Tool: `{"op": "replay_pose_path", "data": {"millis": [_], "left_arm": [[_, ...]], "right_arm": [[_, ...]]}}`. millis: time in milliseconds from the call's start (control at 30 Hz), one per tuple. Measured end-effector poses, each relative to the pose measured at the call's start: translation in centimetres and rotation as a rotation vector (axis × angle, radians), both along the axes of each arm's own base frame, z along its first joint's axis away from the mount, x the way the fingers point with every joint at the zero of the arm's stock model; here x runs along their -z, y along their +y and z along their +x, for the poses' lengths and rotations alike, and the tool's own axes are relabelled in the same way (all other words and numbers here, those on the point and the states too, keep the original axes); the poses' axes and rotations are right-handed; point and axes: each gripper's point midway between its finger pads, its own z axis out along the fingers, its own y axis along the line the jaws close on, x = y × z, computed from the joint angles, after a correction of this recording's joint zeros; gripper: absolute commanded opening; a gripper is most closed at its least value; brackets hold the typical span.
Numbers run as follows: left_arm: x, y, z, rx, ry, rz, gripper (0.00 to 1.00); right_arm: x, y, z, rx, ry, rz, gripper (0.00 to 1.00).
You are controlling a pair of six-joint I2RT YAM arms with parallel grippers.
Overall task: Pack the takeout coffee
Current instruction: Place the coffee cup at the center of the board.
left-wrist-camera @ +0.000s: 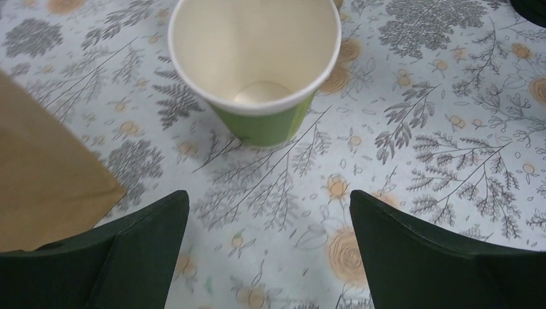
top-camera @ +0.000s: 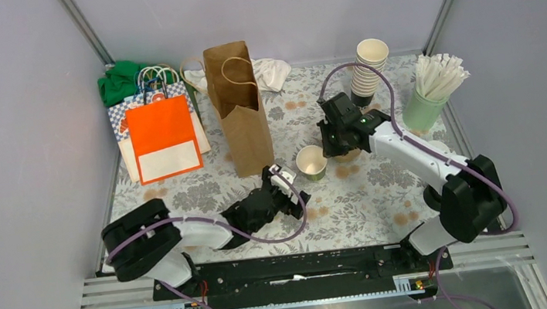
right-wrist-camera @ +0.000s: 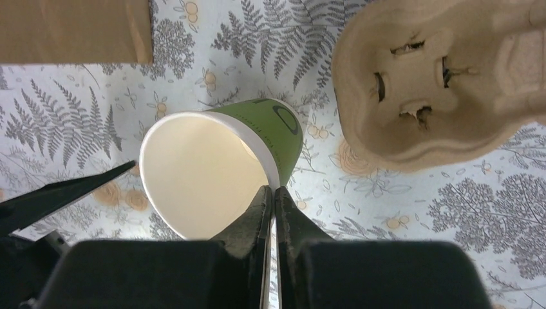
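Note:
One green paper cup with a white inside, open and without a lid, hangs from my right gripper over mid-table in the top view point(top-camera: 312, 162). My right gripper point(top-camera: 330, 148) is shut on its rim: in the right wrist view its jaws point(right-wrist-camera: 272, 190) pinch the cup's wall point(right-wrist-camera: 193, 174), one finger inside and one outside. My left gripper point(top-camera: 295, 185) is open and empty just in front of the cup; in the left wrist view the cup point(left-wrist-camera: 257, 58) sits beyond the spread fingers point(left-wrist-camera: 268, 199). No black lid shows.
A moulded cardboard cup carrier point(right-wrist-camera: 438, 84) lies right of the cup. A tall brown paper bag point(top-camera: 241, 111) stands left of it. A stack of cream cups point(top-camera: 368, 70), a pale green cup of white sticks point(top-camera: 428, 102) and an orange bag point(top-camera: 163, 136) stand further back.

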Motion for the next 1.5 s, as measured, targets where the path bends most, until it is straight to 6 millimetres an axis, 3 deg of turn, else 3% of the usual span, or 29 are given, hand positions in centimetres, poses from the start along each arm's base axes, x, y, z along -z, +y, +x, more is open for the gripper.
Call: {"op": "replay_pose_path", "data": {"millis": [233,533,700,933,1033,1100,1233,1367,1433,1500], "left_arm": [[-0.8,3.6,-1.2,-0.067,0.042,-0.026,0.99],[-0.5,4.9,-1.6,-0.101,0.073,-0.021,0.99],[-0.1,5.1,-1.7,-0.103,0.080,-0.007,0.99],[0.2,5.0,-1.6,-0.101,0.083,-0.002,0.99],[0.7,4.6,-1.6,-0.092,0.092,0.010,0.99],[1.0,3.9,-1.6,-0.076,0.101,0.017,0.99],[1.0,1.3,-1.5,-0.028,0.098,0.013,0.99],[0.0,-2.4,-2.2,0.055,0.074,-0.024,0.99],[-0.7,-4.1,-2.5,0.092,0.064,-0.052,0.99],[-1.5,-5.3,-2.8,0.126,0.056,-0.083,0.99]], "right_arm": [[0.7,1.6,2.6,0.023,0.004,0.005,0.14],[0.8,3.1,6.5,0.057,-0.042,-0.004,0.19],[1.1,4.2,8.3,0.062,-0.051,0.004,0.43],[0.8,3.8,8.6,0.078,-0.065,-0.012,0.55],[-0.3,2.9,8.5,0.100,-0.094,-0.032,0.58],[-1.4,1.8,8.2,0.127,-0.123,-0.049,0.65],[-3.9,-2.0,6.9,0.249,-0.165,-0.062,0.98],[-4.2,-11.0,4.9,0.563,-0.153,-0.126,1.00],[-3.5,-16.2,2.8,0.754,-0.118,-0.191,1.00],[-2.8,-19.6,0.6,0.890,-0.083,-0.228,1.00]]}}
